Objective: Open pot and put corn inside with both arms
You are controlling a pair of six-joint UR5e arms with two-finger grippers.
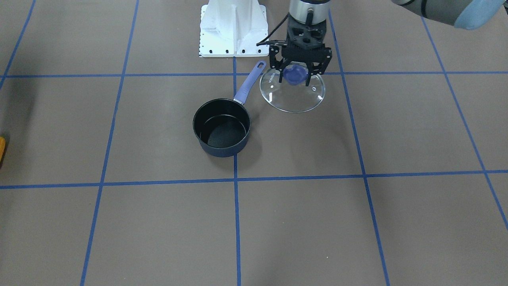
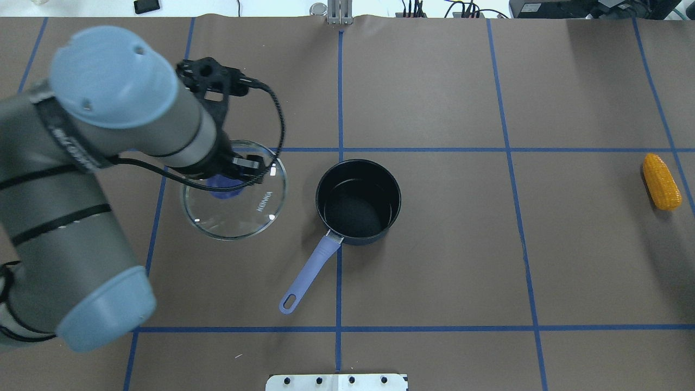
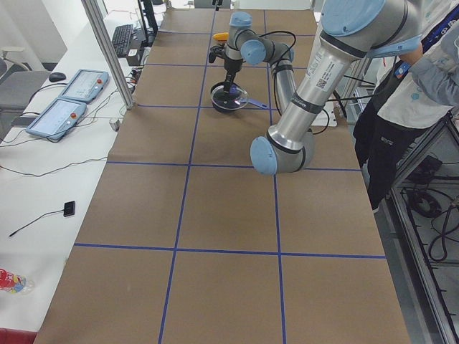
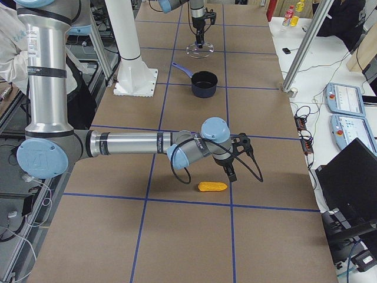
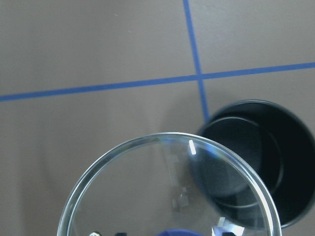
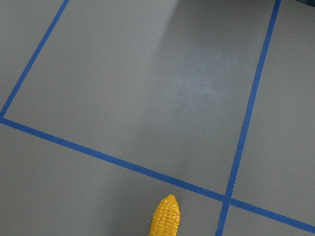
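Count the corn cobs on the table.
1. The corn cob lies near the end of the table on the robot's right, far from the empty pot. The glass lid hides none.

pot (image 2: 358, 201) central, handle (image 2: 309, 271) pointing toward base (image 2: 336, 382). lid (image 2: 233, 214) just beside it on robot's left; corn (image 2: 661, 181) well apart on right.

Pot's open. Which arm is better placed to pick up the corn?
Right. The corn lies on the robot's right side, far from the pot, with the right gripper close beside it. The left gripper is occupied, clamped on the lid by its knob on the pot's other side.
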